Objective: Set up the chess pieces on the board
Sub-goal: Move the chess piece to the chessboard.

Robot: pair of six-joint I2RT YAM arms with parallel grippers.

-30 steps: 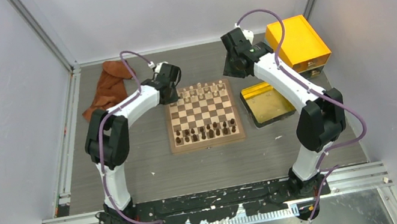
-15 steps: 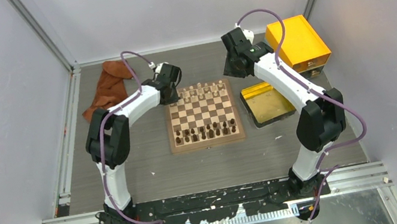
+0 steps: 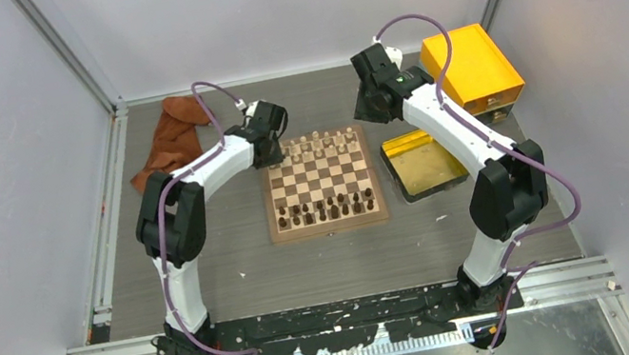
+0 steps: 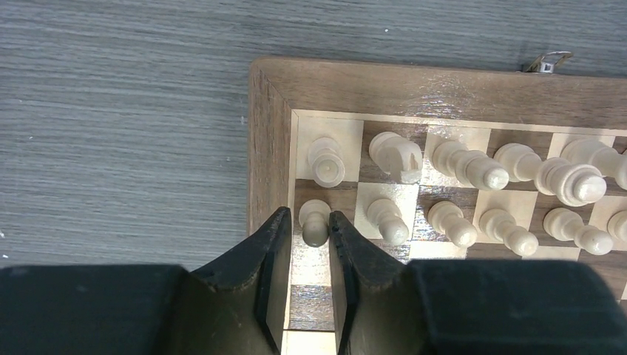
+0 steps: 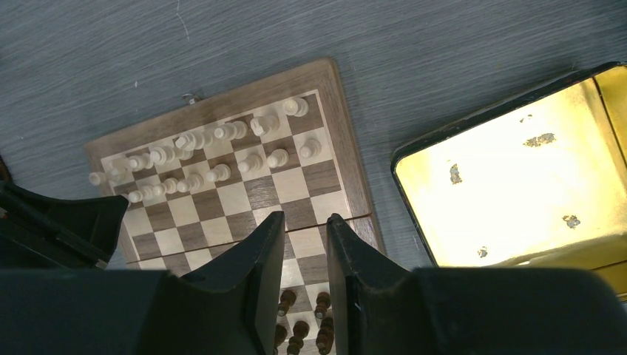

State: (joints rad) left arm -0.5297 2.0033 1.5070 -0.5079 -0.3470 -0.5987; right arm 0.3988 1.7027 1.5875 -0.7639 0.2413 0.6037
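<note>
The board [image 3: 330,226] lies mid-table, with the pale cream chess pieces [image 3: 320,145] in two rows along its far edge. In the left wrist view my left gripper [image 4: 308,222] straddles a cream pawn [image 4: 315,223] that stands on the corner-file square of the second row. Its jaws are slightly apart: a thin gap shows on the pawn's left side, and the right finger is at the pawn. My right gripper [image 5: 304,222] hovers open and empty above the board's [image 5: 244,196] right side, by the far right corner [image 3: 367,111].
Dark brown chessmen [image 3: 325,206] fill the board's near rows. A golden-yellow tray [image 3: 424,162] lies right of the board, with an orange-yellow box [image 3: 469,67] behind it. A brown cloth [image 3: 171,139] lies at the far left.
The left gripper's jaws have parted a little around the pawn. Neither arm has visibly moved.
</note>
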